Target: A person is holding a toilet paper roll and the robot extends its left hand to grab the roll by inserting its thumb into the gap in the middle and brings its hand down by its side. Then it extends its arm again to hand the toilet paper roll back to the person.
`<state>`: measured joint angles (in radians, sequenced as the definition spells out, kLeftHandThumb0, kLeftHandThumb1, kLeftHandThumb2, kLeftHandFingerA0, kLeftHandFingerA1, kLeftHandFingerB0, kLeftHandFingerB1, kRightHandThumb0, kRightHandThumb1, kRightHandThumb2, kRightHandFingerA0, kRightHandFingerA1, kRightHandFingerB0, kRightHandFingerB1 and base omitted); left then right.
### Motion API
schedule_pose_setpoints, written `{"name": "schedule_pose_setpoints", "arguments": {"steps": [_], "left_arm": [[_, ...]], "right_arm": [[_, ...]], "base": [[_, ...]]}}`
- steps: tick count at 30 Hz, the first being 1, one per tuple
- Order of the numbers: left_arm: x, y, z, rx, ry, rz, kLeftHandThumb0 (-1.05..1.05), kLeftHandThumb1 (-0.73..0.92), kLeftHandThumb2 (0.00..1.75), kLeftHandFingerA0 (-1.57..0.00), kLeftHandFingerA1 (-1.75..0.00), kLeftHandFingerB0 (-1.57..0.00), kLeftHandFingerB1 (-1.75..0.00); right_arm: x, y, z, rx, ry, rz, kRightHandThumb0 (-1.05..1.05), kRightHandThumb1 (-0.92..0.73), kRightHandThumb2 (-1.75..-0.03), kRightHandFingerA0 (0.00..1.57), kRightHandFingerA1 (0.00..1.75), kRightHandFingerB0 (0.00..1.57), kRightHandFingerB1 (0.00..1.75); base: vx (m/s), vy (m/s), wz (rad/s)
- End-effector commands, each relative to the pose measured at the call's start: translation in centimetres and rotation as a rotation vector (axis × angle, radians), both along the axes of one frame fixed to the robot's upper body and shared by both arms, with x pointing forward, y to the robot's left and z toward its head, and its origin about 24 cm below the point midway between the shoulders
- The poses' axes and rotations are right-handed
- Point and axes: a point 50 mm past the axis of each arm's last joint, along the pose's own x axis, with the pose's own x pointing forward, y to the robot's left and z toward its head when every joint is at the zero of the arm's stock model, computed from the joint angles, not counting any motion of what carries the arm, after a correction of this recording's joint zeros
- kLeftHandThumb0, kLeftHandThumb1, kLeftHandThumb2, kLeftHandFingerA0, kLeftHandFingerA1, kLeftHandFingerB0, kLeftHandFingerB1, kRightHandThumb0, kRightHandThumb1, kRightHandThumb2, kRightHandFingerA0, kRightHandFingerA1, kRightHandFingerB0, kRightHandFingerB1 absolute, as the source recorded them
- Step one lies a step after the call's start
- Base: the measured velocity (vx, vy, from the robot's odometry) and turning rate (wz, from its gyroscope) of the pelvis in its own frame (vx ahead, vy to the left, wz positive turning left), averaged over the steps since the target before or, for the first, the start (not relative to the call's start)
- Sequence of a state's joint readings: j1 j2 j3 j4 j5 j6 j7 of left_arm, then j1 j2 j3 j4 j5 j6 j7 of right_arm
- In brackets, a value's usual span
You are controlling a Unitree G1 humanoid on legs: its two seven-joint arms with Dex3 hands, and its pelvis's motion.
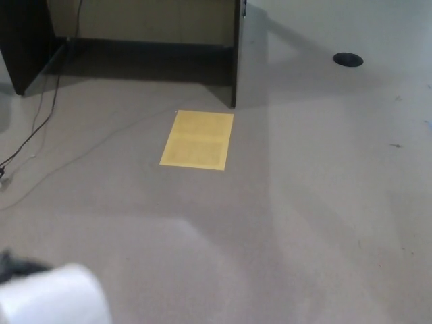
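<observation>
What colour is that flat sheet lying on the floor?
Yellow. The sheet lies flat on the grey floor, seen clearly in the head view.

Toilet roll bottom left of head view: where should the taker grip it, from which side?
Judging loosely: grip the toilet paper roll around its rounded white outer wall, from the picture's right, where it is bare. Something dark, likely the left hand, sits at its upper left. The core is not visible.
</observation>
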<state>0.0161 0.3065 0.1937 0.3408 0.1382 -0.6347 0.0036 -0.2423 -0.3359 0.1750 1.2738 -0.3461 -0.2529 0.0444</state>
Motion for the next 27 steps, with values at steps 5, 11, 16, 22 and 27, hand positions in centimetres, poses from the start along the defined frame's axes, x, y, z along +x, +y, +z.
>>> {"name": "schedule_pose_setpoints", "arguments": {"steps": [5, 11, 16, 22, 27], "left_arm": [[4.3, -12.9, 15.0, 0.224, -0.425, -0.429, -0.07, 0.72, 0.73, -0.87, -1.51, -0.79, -1.17], [4.6, -19.4, 19.0, 0.261, -0.525, -0.542, -0.16, 0.76, 0.75, -0.8, -1.62, -0.73, -1.24], [3.8, -24.5, 21.8, 0.248, -0.581, -0.664, -0.2, 0.74, 0.79, -0.83, -1.64, -0.71, -1.39], [2.1, -28.7, 23.9, 0.277, -0.62, -0.769, -0.16, 0.7, 0.73, -0.91, -1.59, -0.77, -1.3], [1.3, -30.5, 23.4, 0.253, -0.612, -0.802, -0.19, 0.69, 0.66, -0.88, -1.57, -0.82, -1.28]], "right_arm": [[-0.3, -0.2, -0.1, -0.007, 0.012, -0.006, -0.37, -0.66, -0.6, 0.72, 0.52, 0.59, 0.43], [0.2, 0.2, 0.0, -0.007, 0.0, 0.005, -0.38, -0.65, -0.6, 0.77, 0.59, 0.59, 0.43], [0.7, 0.7, 0.1, -0.019, -0.004, 0.039, -0.39, -0.66, -0.6, 0.74, 0.53, 0.6, 0.43], [1.2, 1.3, 0.1, 0.0, -0.007, 0.052, -0.4, -0.66, -0.61, 0.74, 0.55, 0.58, 0.42], [0.9, 1.6, -0.2, -0.003, 0.004, 0.061, -0.39, -0.65, -0.6, 0.74, 0.57, 0.59, 0.42]], "base": [[0.0, 0.0, 0.0], [0.0, 0.0, 0.0], [0.0, 0.0, 0.0], [0.0, 0.0, 0.0], [0.0, 0.0, 0.0]]}}
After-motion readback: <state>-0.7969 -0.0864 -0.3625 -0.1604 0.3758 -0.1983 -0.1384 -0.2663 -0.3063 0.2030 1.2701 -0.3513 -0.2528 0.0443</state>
